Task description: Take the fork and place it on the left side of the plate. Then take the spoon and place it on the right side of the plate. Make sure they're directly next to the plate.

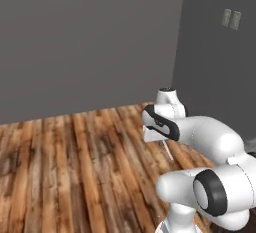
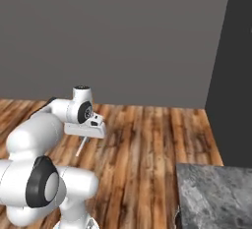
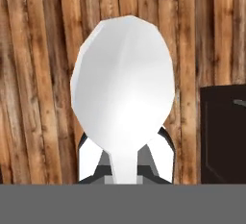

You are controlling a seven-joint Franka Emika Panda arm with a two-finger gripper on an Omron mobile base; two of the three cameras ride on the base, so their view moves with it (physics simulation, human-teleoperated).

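Gripper [image 3: 126, 163] clamped on spoon [image 3: 124, 93] handle, high over wooden floor [image 1: 75, 167]. Spoon's long axis runs along the fingers, bowl up near hand, handle end angled down toward floor.

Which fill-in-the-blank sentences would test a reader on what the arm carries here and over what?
1. The end effector is shut on the ____.
2. The utensil's bowl is ____ in colour.
3. Beneath the arm lies a floor of ____ planks.

Missing words: spoon; white; wooden
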